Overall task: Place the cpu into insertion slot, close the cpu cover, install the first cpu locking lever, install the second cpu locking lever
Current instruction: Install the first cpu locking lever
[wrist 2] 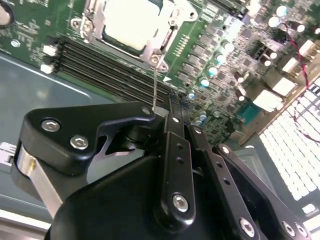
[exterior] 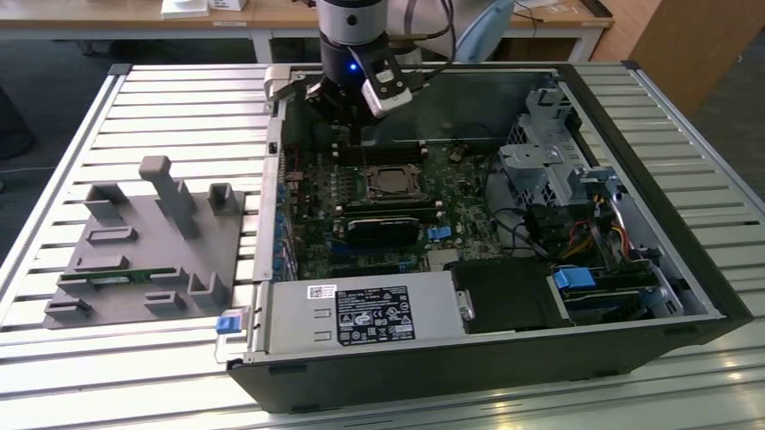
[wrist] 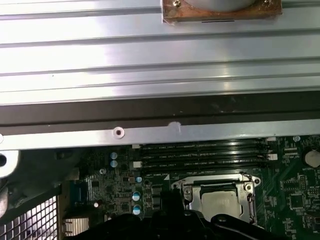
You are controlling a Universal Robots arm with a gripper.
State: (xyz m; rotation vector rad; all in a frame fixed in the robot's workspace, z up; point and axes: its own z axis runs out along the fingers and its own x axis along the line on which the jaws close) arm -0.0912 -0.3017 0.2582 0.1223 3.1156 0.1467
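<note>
The cpu (exterior: 392,184) (wrist 2: 131,21) (wrist: 220,201) lies flat in the insertion slot (exterior: 372,176) of the green motherboard, its pale metal face up. The silvery cpu cover (wrist 2: 161,44) (wrist: 193,190) lies down around it as a frame. From a corner of the socket a thin wire locking lever (wrist 2: 155,85) (exterior: 361,148) stands up to my gripper (wrist 2: 162,112) (exterior: 356,121). The black fingers are closed together on the lever's upper end, above the socket's far side in the exterior view.
The open computer case (exterior: 669,296) rests on a slatted table. Black memory slots (wrist 2: 100,62) (wrist: 200,155) run beside the socket, with a black card (exterior: 385,229) beyond it. Drive cage (exterior: 550,161), cables (exterior: 574,235), power supply (exterior: 358,313); grey fixture block (exterior: 143,242) at the exterior view's left.
</note>
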